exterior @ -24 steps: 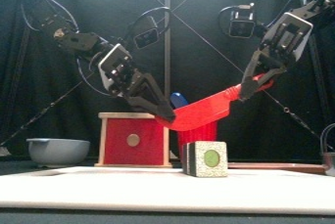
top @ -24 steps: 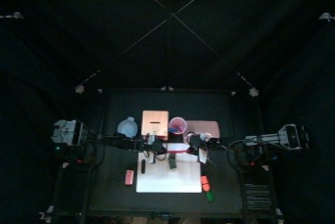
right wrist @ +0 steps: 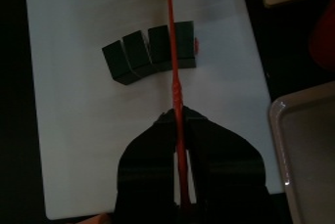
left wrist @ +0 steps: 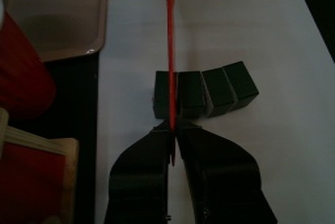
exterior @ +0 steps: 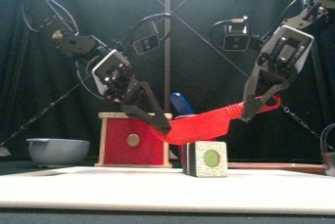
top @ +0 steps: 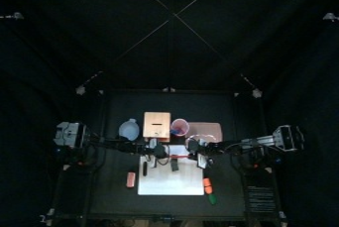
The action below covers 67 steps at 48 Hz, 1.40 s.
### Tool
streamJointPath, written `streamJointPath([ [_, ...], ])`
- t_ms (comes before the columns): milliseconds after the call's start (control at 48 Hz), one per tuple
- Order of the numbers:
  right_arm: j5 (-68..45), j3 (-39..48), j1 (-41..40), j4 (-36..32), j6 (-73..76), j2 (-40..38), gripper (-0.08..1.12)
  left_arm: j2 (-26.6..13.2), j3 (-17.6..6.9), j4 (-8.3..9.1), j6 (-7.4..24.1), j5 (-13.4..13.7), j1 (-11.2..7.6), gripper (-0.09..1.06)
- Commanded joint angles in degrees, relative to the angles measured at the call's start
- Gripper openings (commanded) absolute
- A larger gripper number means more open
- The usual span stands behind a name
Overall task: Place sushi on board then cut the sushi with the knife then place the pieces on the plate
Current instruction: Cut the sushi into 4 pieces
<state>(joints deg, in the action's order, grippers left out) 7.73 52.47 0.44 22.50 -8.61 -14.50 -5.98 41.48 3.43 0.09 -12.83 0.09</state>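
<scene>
Knife (exterior: 210,122) lower, ends pinched by both jaws, over sushi roll (exterior: 206,157) inside board (exterior: 157,187) edges

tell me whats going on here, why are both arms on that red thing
Both arms are working one tool. The left arm and the right arm each have their jaws shut on one end of the red knife, holding it on a slant just above the sushi roll, which sits on the white cutting board. The blade lines up near one end of the roll, and the blocks still look joined. No pieces show on the pink tray.
</scene>
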Motion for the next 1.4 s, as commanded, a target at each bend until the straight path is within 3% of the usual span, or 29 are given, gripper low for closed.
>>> streamJointPath([
  [21, -0.3, -1.3, 0.5, 0.3, 0.1, -0.2, 0.4, 0.5, -0.8, -0.35, 0.1, -0.1, 0.18, 0.49],
  [625, -0.3, -1.0, 0.6, 1.4, 0.1, 1.1, 0.4, -0.1, -0.8, -0.44, 0.1, -0.1, 0.26, 0.49],
  [1188, -0.2, -1.6, 0.8, 3.2, 0.1, 6.9, 0.4, -1.1, -0.6, -0.44, -0.2, 0.0, 0.18, 0.49],
  [1396, -0.3, -2.4, 1.1, 3.3, 0.3, 9.2, 0.4, -3.4, -0.5, -2.55, -0.2, 0.0, 0.0, 0.49],
])
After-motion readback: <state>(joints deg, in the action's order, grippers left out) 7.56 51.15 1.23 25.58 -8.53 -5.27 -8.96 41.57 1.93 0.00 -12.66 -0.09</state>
